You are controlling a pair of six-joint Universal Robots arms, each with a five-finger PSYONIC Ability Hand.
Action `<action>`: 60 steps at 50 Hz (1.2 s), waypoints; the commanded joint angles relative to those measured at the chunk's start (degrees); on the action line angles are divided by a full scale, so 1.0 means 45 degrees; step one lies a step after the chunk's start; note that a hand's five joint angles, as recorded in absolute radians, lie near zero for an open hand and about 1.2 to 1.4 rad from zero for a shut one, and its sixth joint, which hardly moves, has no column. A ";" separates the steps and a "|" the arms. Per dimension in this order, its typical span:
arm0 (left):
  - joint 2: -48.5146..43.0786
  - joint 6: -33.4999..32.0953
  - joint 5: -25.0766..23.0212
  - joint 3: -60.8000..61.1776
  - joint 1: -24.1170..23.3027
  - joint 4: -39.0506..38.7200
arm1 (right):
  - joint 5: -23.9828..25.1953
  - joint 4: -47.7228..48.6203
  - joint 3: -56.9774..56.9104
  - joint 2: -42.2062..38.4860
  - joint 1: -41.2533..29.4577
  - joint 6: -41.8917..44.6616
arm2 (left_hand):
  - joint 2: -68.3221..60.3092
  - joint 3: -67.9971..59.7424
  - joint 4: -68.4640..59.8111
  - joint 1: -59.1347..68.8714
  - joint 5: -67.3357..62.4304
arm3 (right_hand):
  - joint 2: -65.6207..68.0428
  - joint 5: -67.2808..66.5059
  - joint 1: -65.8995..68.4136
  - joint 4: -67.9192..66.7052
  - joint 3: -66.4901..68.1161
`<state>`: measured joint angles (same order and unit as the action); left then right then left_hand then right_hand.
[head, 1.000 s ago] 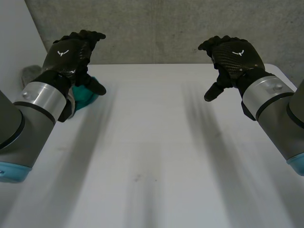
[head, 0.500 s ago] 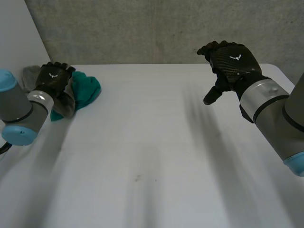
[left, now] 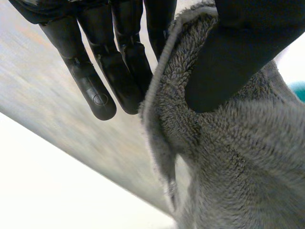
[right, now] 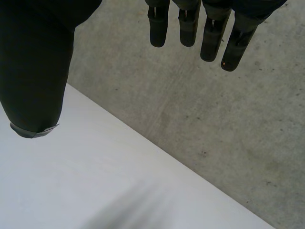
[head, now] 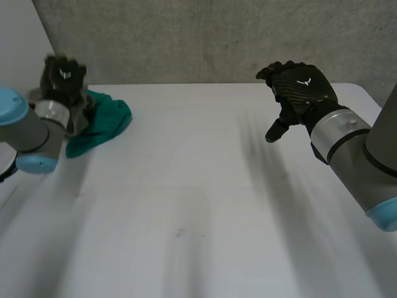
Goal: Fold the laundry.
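Grey towel (left: 238, 157) at bench (head: 198, 186) far left corner, edge pinched between thumb and fingers (left: 119, 71) of my left hand (head: 62, 76). Teal cloth (head: 102, 121) heaped touching it, on side toward bench middle. My right hand (head: 301, 84) hovers well apart across bench, fingers straight, holding nothing. Left hand far nearer pile. Left wrist view shows pinch on towel edge. Head view shows pile's place, not grip.

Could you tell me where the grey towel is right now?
The left hand pinches the grey towel by its edge, at the far left corner of the table in the head view, right beside the teal cloth.
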<state>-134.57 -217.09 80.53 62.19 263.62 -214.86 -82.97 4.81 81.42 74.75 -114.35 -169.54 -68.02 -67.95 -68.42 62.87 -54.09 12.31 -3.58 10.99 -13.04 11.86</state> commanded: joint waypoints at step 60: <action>0.4748 0.2656 -0.0063 0.6102 -0.1082 0.5501 | 0.1484 -0.0738 0.4738 -0.0907 -0.0175 0.4861 | 1.1164 1.1149 1.1253 -1.0018 1.0289 | 0.0291 -0.0007 0.0583 -0.0127 0.0391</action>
<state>-110.67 -205.06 80.24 90.42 257.99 -190.17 -75.54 -6.04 97.96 71.15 -115.00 -149.93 -14.18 -14.00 -14.16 14.24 -4.23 12.31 -3.59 10.99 -13.05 11.86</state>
